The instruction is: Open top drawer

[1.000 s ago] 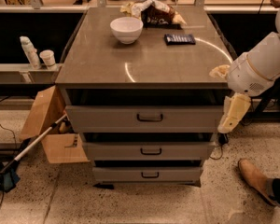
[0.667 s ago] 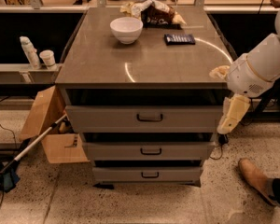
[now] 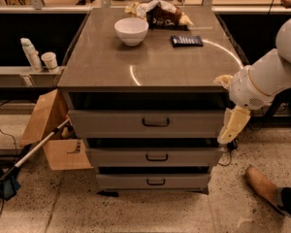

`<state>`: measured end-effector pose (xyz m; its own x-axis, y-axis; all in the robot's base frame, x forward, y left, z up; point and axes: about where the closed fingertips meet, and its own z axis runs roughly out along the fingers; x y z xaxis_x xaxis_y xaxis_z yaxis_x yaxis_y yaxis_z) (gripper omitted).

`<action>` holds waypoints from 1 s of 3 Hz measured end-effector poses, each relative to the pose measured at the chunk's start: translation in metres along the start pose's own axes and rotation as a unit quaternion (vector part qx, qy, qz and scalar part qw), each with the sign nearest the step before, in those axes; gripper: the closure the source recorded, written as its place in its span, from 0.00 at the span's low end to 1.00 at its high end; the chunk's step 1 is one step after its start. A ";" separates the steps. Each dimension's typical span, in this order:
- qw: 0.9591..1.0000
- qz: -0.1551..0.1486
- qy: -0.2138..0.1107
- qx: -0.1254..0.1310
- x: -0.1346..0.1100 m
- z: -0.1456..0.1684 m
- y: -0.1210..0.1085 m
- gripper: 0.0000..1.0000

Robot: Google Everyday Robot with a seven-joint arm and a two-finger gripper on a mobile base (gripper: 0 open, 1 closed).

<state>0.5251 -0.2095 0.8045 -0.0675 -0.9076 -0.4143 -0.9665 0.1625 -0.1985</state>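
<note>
The top drawer [image 3: 111,124] is the widest grey front under the counter, with a small dark bail handle [image 3: 155,123] at its centre. It stands pulled out a little, with a dark gap above its front. Two narrower grey drawers [image 3: 155,157] sit below it, each stepped back. My gripper [image 3: 232,126] hangs from the white arm at the right end of the top drawer's front, pointing down, well to the right of the handle.
On the counter [image 3: 150,62] stand a white bowl [image 3: 131,30], a dark flat device [image 3: 186,41] and a snack bag [image 3: 160,13]. A cardboard box [image 3: 51,130] and a long pole [image 3: 29,154] lie at the left. A person's shoe [image 3: 262,186] is at the lower right.
</note>
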 end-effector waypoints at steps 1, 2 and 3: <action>1.000 0.004 0.007 0.013 0.006 0.011 -0.001 0.00; 1.000 0.001 0.014 0.028 0.010 0.021 -0.002 0.00; 0.999 -0.003 0.023 0.040 0.014 0.030 -0.004 0.00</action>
<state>0.5356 -0.2112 0.7731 -0.0753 -0.9251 -0.3723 -0.9445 0.1859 -0.2710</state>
